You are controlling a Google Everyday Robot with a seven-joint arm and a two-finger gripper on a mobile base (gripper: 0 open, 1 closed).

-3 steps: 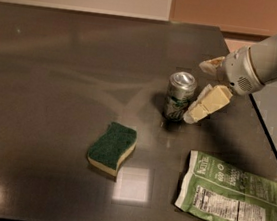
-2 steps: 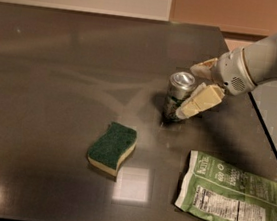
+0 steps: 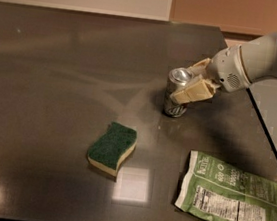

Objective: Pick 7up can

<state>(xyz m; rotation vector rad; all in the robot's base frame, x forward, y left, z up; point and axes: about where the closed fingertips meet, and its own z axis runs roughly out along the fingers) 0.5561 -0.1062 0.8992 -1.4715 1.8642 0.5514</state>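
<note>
The 7up can point(image 3: 173, 103) stands upright on the dark table right of centre, its shiny silver top facing up. My gripper point(image 3: 186, 81) reaches in from the right on a white arm point(image 3: 255, 64). Its two beige fingers sit on either side of the can's upper part: the near finger point(image 3: 193, 92) lies across the can's front right side and the far finger point(image 3: 201, 66) is behind it. The fingers are still closing around the can, which rests on the table.
A green and yellow sponge point(image 3: 112, 147) lies left of and nearer than the can. A flat green snack bag point(image 3: 233, 197) lies at the front right. The table's right edge point(image 3: 268, 138) runs diagonally just beyond the arm.
The gripper has moved left from beside the can to around it, and the gap between the fingers has narrowed. The can has shifted slightly; the sponge and bag have not moved.
</note>
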